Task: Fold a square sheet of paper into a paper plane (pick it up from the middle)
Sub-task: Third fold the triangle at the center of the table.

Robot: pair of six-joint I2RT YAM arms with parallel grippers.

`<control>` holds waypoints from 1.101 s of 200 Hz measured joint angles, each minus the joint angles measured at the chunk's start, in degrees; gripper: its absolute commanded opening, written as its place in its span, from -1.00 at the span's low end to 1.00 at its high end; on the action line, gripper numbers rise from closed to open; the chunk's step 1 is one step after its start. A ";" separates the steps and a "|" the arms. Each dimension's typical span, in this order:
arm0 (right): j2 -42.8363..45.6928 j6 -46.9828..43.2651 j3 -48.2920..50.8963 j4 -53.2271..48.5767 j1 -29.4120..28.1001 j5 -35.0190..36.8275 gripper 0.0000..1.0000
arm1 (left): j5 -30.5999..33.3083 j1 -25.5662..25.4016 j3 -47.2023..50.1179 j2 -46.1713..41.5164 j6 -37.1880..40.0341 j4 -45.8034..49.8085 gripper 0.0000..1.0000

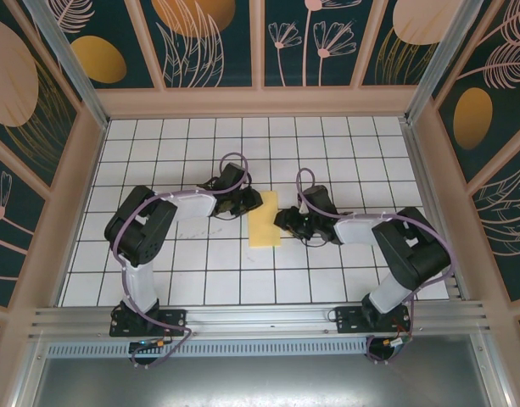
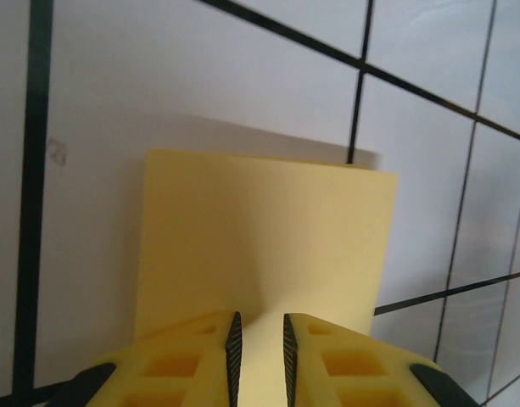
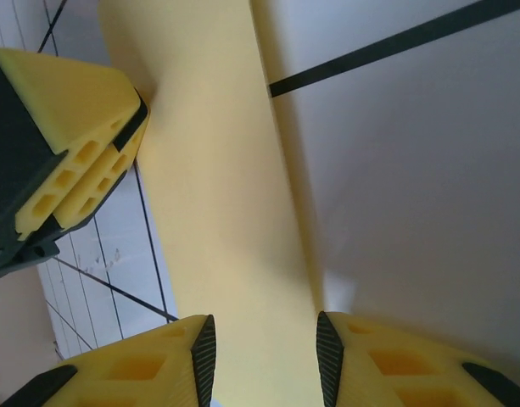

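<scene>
Folded yellow sheet lies centred on the table; left gripper nearly closed at its edge, probably pinning it, grip unclear; right gripper jaws apart above, seemingly ready to crease.

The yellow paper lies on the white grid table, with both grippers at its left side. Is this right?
No. The yellow paper lies on the white grid table, but only the left gripper is at its left side; the right gripper is at its right. The top external view shows this.
</scene>
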State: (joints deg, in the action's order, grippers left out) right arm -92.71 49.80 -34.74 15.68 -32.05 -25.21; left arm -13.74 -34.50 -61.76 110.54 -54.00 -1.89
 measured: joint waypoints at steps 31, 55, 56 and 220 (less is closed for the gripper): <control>-1.27 -0.07 -0.02 1.07 0.15 -1.27 -0.20 | 0.00 -0.02 0.37 0.00 0.00 0.39 -0.52; -1.38 0.00 -0.02 1.51 0.20 -1.51 -0.20 | -0.02 -0.02 0.52 0.22 0.00 0.42 -0.52; -1.40 0.00 -0.02 1.55 0.20 -1.55 -0.20 | 0.00 0.00 0.55 0.24 0.00 0.42 -0.52; -5.92 -0.42 -4.04 4.46 2.45 -6.36 -0.23 | -1.90 0.31 3.26 -0.57 2.43 -3.02 -0.46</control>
State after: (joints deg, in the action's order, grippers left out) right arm -98.63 49.39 -38.79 20.14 -29.61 -31.57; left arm -15.64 -34.20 -58.50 109.97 -51.57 -4.91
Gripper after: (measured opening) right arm 0.404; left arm 0.266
